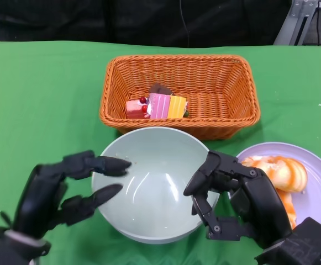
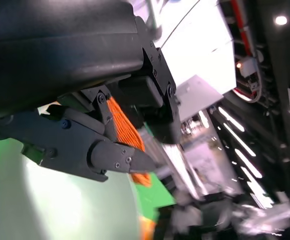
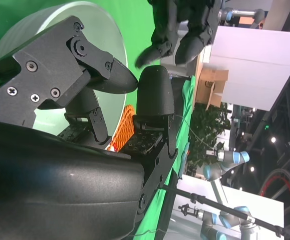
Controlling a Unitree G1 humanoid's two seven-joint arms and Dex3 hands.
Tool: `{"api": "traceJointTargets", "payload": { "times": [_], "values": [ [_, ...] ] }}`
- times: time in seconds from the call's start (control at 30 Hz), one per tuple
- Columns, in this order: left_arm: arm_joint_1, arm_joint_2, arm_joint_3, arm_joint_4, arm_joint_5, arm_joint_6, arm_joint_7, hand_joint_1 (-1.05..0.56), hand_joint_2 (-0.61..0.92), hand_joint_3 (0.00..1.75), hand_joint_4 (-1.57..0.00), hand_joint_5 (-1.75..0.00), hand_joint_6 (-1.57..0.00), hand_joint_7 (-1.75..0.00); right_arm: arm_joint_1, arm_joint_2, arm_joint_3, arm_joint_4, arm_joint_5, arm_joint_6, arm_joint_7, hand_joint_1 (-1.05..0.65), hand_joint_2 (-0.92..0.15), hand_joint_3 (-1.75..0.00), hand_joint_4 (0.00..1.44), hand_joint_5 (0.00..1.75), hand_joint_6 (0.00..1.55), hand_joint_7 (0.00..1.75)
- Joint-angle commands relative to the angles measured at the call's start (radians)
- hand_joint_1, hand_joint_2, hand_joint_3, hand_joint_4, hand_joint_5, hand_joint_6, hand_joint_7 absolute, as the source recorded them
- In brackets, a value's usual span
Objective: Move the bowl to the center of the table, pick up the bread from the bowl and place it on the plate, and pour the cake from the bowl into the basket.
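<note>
On the near left I see my left hand (image 1: 61, 190), black and many-fingered, hovering at the left rim of the pale green round bowl (image 1: 149, 215). Its fingers are spread apart and hold nothing; the upper fingertips reach just over the rim, though I cannot tell whether they touch it. In the left wrist view the fingers (image 2: 110, 157) stand apart over the bowl's pale inside.

The bowl sits at the near middle of the green table (image 1: 38, 94), and I see nothing lying inside it. Just beyond its far rim stands the orange woven rectangular basket (image 1: 226, 83), with the pink, yellow and red cake pieces (image 1: 159, 106) lying in its near left part.

My right hand (image 1: 235, 199) is at the bowl's right rim, fingers curled, hovering above the edge with the fingertips over the bowl; it does not grip the rim. Just right of it, the lavender round plate (image 1: 320, 182) carries the orange and white bread (image 1: 279, 174), partly hidden behind that hand.
</note>
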Motion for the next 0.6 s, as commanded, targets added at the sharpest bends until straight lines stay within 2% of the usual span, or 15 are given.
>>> {"api": "traceJointTargets", "payload": {
  "times": [0.03, 0.07, 0.1, 0.17, 0.3, 0.43, 0.6],
  "values": [
    [0.032, -0.019, 0.042, -0.045, -0.119, 0.145, -0.17, 0.0, 0.87, 0.57, -0.81, -1.4, -0.83, -1.27, -0.014, -0.008, -0.021, 0.028, 0.024, -0.03, 0.006, -0.14, -0.45, -1.2, 0.8, 1.61, 0.71, 1.37],
    [0.037, -0.033, 0.055, -0.051, -0.152, 0.193, -0.222, 0.04, 0.78, 0.78, -0.82, -1.49, -0.84, -1.32, -0.018, -0.01, -0.024, 0.04, 0.028, -0.039, 0.012, -0.15, -0.45, -1.19, 0.79, 1.61, 0.7, 1.37],
    [0.041, -0.045, 0.069, -0.056, -0.172, 0.228, -0.262, 0.05, 0.73, 0.9, -0.83, -1.52, -0.85, -1.34, -0.021, -0.01, -0.027, 0.05, 0.032, -0.047, 0.016, -0.16, -0.45, -1.19, 0.79, 1.61, 0.7, 1.37],
    [0.051, -0.068, 0.098, -0.061, -0.177, 0.282, -0.317, 0.06, 0.65, 1.0, -0.86, -1.54, -0.86, -1.35, -0.026, -0.016, -0.033, 0.067, 0.046, -0.055, 0.035, -0.18, -0.46, -1.17, 0.79, 1.62, 0.69, 1.38],
    [0.064, -0.107, 0.138, -0.052, -0.133, 0.33, -0.387, -0.01, 0.59, 1.0, -0.9, -1.57, -0.88, -1.36, -0.024, -0.022, -0.044, 0.081, 0.047, -0.062, 0.042, -0.17, -0.49, -1.11, 0.79, 1.61, 0.7, 1.38],
    [0.07, -0.147, 0.173, -0.042, -0.106, 0.365, -0.436, -0.03, 0.6, 0.96, -0.91, -1.59, -0.88, -1.39, -0.02, -0.024, -0.051, 0.097, 0.059, -0.084, 0.056, -0.14, -0.47, -1.16, 0.79, 1.62, 0.69, 1.39],
    [0.075, -0.193, 0.211, -0.026, -0.099, 0.39, -0.496, -0.01, 0.57, 1.01, -0.95, -1.59, -0.91, -1.36, -0.013, -0.025, -0.055, 0.106, 0.068, -0.102, 0.075, -0.11, -0.46, -1.19, 0.78, 1.63, 0.69, 1.41]
  ]
}}
